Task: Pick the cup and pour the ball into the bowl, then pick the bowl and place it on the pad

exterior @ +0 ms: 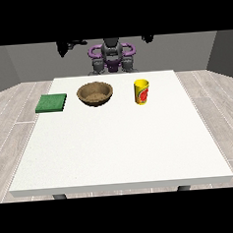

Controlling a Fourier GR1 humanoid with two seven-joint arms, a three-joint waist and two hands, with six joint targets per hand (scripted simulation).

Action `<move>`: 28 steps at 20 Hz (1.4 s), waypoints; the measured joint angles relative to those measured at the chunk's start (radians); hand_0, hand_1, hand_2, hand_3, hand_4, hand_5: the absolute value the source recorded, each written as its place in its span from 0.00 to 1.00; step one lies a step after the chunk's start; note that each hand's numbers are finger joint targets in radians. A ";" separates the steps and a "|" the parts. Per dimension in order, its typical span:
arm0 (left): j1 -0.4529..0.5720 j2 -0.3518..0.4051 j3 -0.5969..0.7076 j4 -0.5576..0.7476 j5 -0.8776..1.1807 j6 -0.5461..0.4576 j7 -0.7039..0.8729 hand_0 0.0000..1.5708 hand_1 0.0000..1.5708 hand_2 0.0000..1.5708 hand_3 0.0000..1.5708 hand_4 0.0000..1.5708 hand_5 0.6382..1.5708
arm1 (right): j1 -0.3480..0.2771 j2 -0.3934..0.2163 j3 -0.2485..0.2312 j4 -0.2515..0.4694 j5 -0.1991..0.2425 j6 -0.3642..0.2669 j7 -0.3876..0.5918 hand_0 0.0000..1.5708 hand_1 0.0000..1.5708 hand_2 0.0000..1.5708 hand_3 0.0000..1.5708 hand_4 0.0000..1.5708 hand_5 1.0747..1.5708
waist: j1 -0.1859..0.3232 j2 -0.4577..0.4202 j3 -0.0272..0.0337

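A yellow cup (142,91) with a red mark stands upright on the white table (120,147), right of centre at the far side. I cannot see inside it, so the ball is hidden. A brown bowl (94,94) sits to its left. A flat green pad (51,103) lies near the table's left edge. The hand at the view's left (68,45) is raised high beside the robot's head, well above and behind the table. The hand at the view's right (148,38) is also raised, only partly showing at the scene's top edge. Neither hand holds anything.
The robot's torso (112,57) stands behind the table's far edge. Grey walls and a wooden floor surround the table. The near half of the tabletop is bare white surface.
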 measured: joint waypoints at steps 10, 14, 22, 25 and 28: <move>-0.269 0.094 0.175 0.211 -0.020 -0.016 -0.137 0.00 0.00 0.00 0.00 0.00 0.66 | -0.184 -0.035 -0.049 0.117 -0.017 0.051 -0.124 0.00 0.00 0.00 0.00 0.00 0.98 | -0.041 0.267 -0.0003; -0.335 0.122 0.226 0.335 -0.024 -0.026 -0.204 0.00 0.00 0.00 0.00 0.00 0.66 | -0.218 -0.056 -0.070 0.177 -0.016 0.076 -0.175 0.00 0.00 0.00 0.00 0.00 0.98 | -0.061 0.300 -0.0002; -0.405 0.096 0.249 0.564 -0.070 0.007 -0.366 0.00 0.00 0.00 0.00 0.00 0.64 | -0.272 -0.104 -0.125 0.300 -0.046 0.140 -0.239 0.00 0.00 0.00 0.00 0.00 0.98 | -0.084 0.311 -0.0002; -0.441 0.097 0.274 0.657 -0.075 0.023 -0.428 0.00 0.00 0.00 0.00 0.00 0.66 | -0.290 -0.122 -0.144 0.322 -0.066 0.161 -0.240 0.00 0.00 0.00 0.00 0.00 0.98 | -0.101 0.322 -0.0004; -0.472 0.087 0.288 0.733 -0.081 0.039 -0.496 0.00 0.00 0.00 0.00 0.00 0.68 | -0.312 -0.145 -0.163 0.357 -0.079 0.188 -0.262 0.00 0.00 0.00 0.00 0.00 0.98 | -0.111 0.350 -0.0004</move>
